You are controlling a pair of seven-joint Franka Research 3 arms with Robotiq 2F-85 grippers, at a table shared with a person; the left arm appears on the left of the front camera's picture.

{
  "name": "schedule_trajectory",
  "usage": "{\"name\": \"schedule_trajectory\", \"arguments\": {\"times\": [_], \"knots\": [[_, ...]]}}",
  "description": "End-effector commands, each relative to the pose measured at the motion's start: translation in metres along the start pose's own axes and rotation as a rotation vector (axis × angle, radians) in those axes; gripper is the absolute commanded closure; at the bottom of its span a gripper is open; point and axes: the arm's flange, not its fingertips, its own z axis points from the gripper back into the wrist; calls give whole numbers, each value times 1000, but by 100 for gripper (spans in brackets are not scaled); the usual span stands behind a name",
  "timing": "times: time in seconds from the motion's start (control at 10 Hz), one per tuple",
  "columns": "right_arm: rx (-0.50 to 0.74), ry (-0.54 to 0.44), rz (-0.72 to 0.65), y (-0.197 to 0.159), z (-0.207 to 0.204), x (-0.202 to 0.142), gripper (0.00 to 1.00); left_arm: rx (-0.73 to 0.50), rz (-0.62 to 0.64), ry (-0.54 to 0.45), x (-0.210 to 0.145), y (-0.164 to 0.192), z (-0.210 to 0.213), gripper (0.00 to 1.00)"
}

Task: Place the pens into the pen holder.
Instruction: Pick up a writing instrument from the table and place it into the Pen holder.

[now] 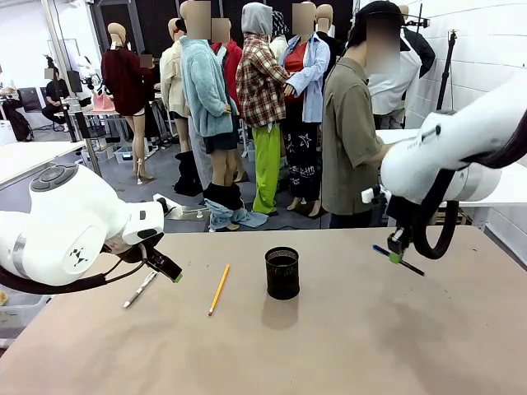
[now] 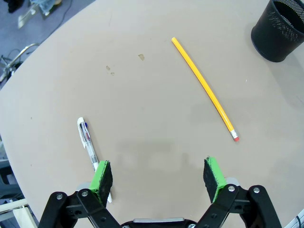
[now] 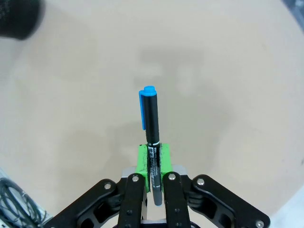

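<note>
**Pen count: one pinched, two lying left of the pen holder (image 1: 282,273)**

Table (image 1: 370,346) first: a broad tan top, with the holder standing upright near its middle.

Two grippers are at work. The left gripper (image 2: 159,175) hangs well to the holder's left, its claw spread wide and holding nothing. The right gripper (image 3: 153,154) is off to the holder's right, above the tabletop, with its pads pressed together on the dark pen (image 3: 151,118). It grips low on the barrel, and the blue-capped end sticks out past the fingertips.

There is one holder, a black mesh cup that looks empty. It is probably light enough to tip if knocked.

There are three writing sticks.
- The yellow pencil (image 2: 204,88) lies flat just left of the holder.
- The silver pen (image 2: 88,145) lies farther left, right beside one of the left gripper's pads.
- The dark pen is the one in the right gripper.

All three look light, stiff and smooth. They are likely to roll or swivel if pinched near an end, so mid-barrel seems the safest hold. Being longer than the cup, they should lean on its rim.
</note>
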Motion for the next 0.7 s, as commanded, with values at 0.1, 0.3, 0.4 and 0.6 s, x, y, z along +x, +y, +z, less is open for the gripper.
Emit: {"name": "schedule_trajectory", "arguments": {"times": [0.1, 0.3, 0.4, 0.6], "knots": [[255, -237, 301, 33, 32, -5, 100, 0, 4, -1, 0, 2, 1, 0], [418, -463, 443, 39, 46, 21, 100, 0, 4, -1, 0, 2, 1, 0], [501, -531, 497, 41, 47, 34, 100, 0, 4, -1, 0, 2, 1, 0], [582, -629, 551, 56, 41, 59, 100, 0, 4, -1, 0, 2, 1, 0]]}}
